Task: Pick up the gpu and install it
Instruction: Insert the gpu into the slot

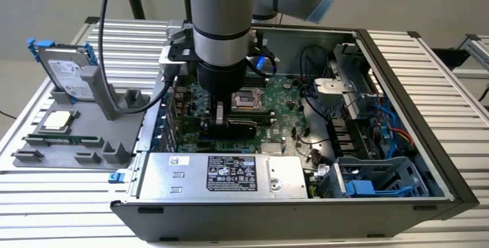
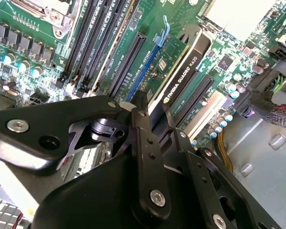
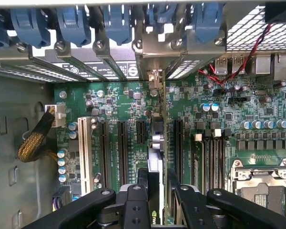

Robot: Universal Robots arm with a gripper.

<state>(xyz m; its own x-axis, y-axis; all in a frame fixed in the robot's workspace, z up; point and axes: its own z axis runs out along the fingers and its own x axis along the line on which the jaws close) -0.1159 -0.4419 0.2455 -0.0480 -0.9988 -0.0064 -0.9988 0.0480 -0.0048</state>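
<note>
The gpu (image 2: 174, 55) is a green card with a black cooler (image 2: 193, 67). It stands on edge over the motherboard's expansion slots, beside a blue slot (image 2: 142, 71). In the first wrist view the gpu (image 3: 157, 143) shows edge-on, and its silver bracket (image 3: 155, 78) reaches the case's rear slot openings. My gripper (image 2: 155, 112) (image 3: 157, 179) is shut on the card's upper edge, with a black finger on each face. In the exterior view my gripper (image 1: 220, 119) reaches down into the open computer case (image 1: 428, 145), with the gpu (image 1: 243, 125) under it.
A grey tray (image 1: 46, 159) at the exterior view's left holds a hard drive with blue rails (image 1: 65, 73), a processor chip (image 1: 57, 120) and a memory stick (image 1: 61, 140). Inside the case are the power supply (image 1: 221, 173), the processor socket (image 1: 248, 98), a drive cage (image 1: 374, 179) and cables (image 1: 382, 128).
</note>
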